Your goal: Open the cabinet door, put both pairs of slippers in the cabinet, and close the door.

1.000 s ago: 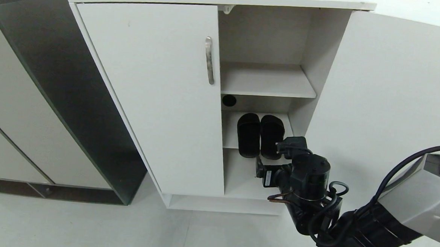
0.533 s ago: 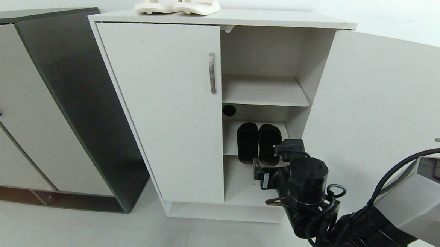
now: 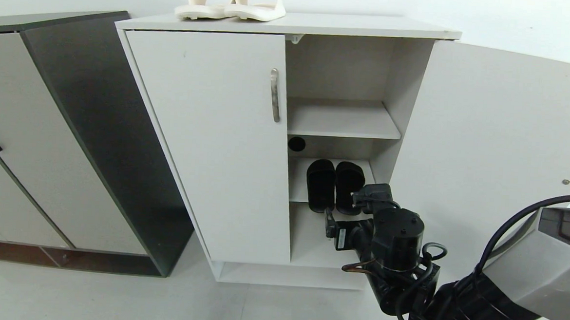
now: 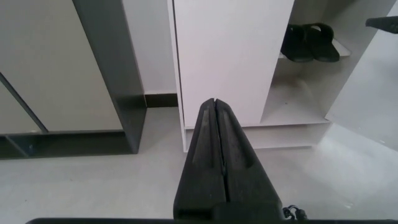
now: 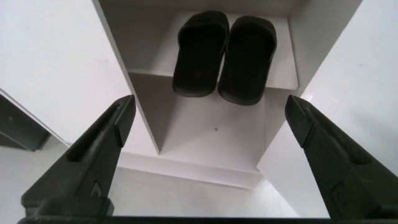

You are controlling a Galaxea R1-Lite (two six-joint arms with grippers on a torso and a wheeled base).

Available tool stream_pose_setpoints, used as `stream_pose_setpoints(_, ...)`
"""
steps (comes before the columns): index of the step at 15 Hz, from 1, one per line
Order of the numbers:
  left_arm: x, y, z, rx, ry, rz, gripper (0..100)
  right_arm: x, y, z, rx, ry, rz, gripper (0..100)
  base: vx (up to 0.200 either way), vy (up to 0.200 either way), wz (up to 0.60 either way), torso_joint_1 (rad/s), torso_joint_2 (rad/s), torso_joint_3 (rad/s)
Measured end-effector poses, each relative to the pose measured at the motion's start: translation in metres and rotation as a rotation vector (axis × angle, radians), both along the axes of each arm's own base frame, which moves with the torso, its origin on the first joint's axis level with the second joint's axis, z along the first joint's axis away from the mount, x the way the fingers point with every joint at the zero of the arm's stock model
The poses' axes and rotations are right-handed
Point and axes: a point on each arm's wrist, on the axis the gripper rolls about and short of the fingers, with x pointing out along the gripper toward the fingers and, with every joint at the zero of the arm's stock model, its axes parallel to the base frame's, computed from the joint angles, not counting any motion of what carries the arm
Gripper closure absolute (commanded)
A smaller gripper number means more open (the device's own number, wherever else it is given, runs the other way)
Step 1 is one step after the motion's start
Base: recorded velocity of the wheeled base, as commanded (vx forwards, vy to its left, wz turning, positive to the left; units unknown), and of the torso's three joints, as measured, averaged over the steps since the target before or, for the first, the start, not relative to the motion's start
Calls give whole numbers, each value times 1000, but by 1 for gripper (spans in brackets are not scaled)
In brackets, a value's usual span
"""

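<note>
The white cabinet [image 3: 292, 23] has its left door [image 3: 213, 141] closed and its right door [image 3: 491, 136] swung wide. A pair of black slippers [image 3: 335, 184] lies side by side on the middle shelf, toes inward. A cream pair [image 3: 232, 1] sits on the cabinet's top. My right gripper [image 3: 349, 211] hangs open just in front of the black pair and below its shelf, holding nothing. The right wrist view shows the black slippers [image 5: 224, 56] beyond my spread right gripper [image 5: 210, 106]. My left gripper [image 4: 214, 107] is shut and empty, low over the floor, facing the cabinet.
A dark grey and white cabinet [image 3: 87, 120] stands a little apart from the white one's left side. The upper shelf [image 3: 341, 119] and the bottom compartment [image 3: 310, 239] hold nothing. A metal handle [image 3: 274, 95] runs down the closed door. Bare floor [image 3: 160, 304] lies in front.
The head camera tilted up and back, bringing the cream slippers into view. My right gripper drew slightly back and down from the black slippers, which stay on the shelf.
</note>
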Motion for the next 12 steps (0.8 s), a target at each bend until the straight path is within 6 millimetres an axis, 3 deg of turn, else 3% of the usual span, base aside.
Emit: stream_pose_setpoints(12, 0, 0, 0, -1, 0, -2, 100, 0, -5, -4, -2, -3, -12, 0, 0, 200, 0, 2, 4, 5)
